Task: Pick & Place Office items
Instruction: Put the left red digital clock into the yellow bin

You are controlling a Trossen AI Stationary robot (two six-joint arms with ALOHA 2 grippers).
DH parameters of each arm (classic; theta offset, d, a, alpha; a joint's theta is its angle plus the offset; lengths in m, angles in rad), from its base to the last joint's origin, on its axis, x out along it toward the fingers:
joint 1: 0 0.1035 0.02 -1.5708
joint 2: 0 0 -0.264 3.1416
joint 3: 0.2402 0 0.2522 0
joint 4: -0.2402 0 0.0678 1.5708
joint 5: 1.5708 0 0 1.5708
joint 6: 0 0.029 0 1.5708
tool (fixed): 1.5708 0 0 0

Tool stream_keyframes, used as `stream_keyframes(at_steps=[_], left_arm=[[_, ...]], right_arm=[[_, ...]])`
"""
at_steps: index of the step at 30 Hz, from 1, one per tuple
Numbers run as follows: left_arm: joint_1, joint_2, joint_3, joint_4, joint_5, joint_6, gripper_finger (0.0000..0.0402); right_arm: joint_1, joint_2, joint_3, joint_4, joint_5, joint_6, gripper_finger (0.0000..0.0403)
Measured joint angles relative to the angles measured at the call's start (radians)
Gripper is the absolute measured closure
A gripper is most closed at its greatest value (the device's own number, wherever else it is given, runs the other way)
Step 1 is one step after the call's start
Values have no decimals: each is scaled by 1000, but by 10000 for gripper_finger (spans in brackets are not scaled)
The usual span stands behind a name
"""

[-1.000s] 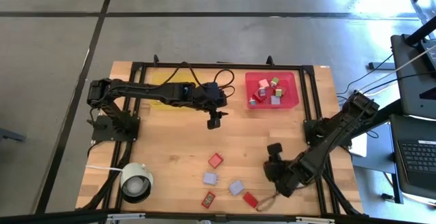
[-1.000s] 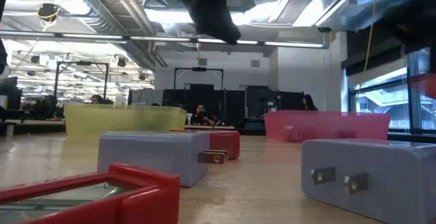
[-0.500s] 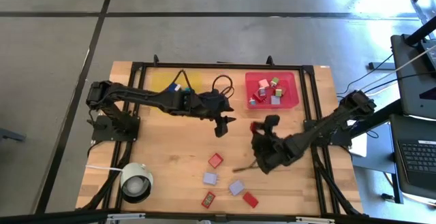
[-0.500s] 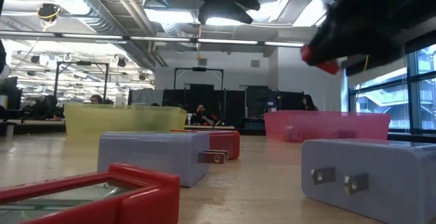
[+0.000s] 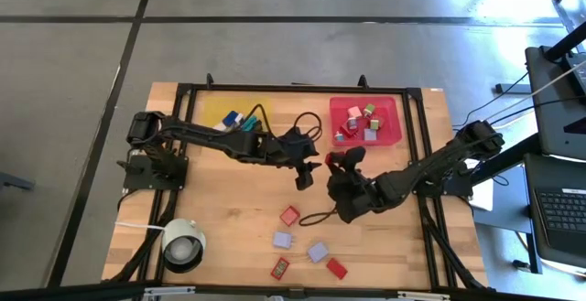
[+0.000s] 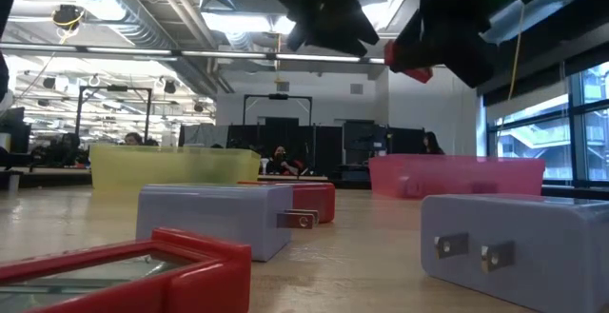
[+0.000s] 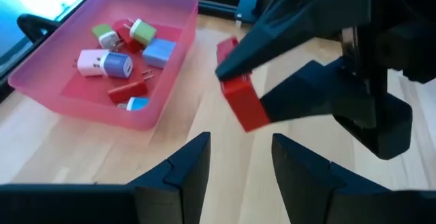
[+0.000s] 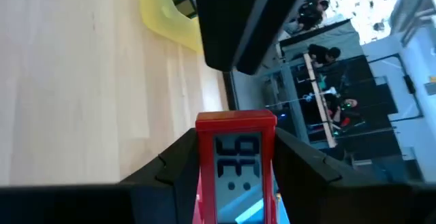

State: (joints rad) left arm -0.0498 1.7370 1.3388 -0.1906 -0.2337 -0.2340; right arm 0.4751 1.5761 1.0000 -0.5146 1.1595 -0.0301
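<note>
Above mid-table, my right gripper [image 8: 235, 176] clamps a small red plastic display block [image 8: 236, 163]; left gripper [image 7: 240, 159], half-open and empty at 9 o'clock, risks collision.

A red block [image 6: 124, 273] lies nearest on the wooden surface [image 6: 362, 256]. Behind it sits a lilac plug block [image 6: 217, 216], with another lilac block [image 6: 519, 246] off to its right. Beyond the lilac plug block stand a yellow tray [image 6: 162, 168] and a pink tray [image 6: 457, 175]. Above, a dark claw [image 6: 428, 51] grips a small red item [image 6: 407, 69].
</note>
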Motion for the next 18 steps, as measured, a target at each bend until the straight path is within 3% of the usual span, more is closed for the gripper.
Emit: stream_keyframes(at_steps=[18], left_arm=[[40, -5, 0, 27, 206, -103, 188]], right_arm=[[-3, 0, 0, 274, -105, -231, 244]])
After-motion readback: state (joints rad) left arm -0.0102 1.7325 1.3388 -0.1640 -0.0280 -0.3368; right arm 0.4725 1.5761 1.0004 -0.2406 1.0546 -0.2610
